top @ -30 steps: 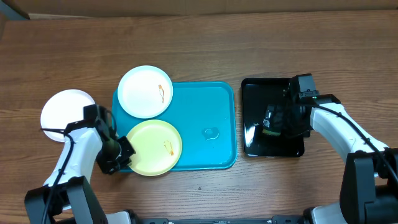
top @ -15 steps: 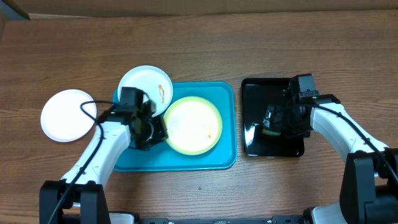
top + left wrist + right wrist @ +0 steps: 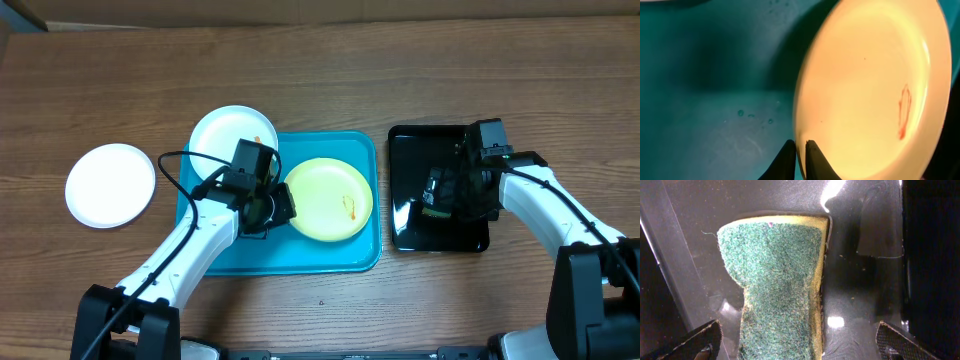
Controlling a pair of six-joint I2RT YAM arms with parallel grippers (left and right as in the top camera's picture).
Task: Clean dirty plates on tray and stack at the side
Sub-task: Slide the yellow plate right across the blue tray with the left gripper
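The turquoise tray (image 3: 225,255) lies mid-table. A pale yellow-green plate (image 3: 330,198) with an orange smear is at the tray's right half; it also shows in the left wrist view (image 3: 870,80). My left gripper (image 3: 277,207) is shut on this plate's left rim (image 3: 800,150). A white plate (image 3: 225,140) with a smear overlaps the tray's far left corner. Another white plate (image 3: 110,185) lies on the table left of the tray. My right gripper (image 3: 447,195) is open over the black tray (image 3: 410,150), its fingers (image 3: 800,342) either side of a green sponge (image 3: 777,275).
The black tray (image 3: 875,225) is wet and glossy, right of the turquoise tray. A few water drops sit on the turquoise tray's floor (image 3: 740,113). Bare wooden table (image 3: 320,70) runs along the far side.
My left gripper has carried the yellow-green plate from the tray's near left corner to its right half. The right arm has not moved.
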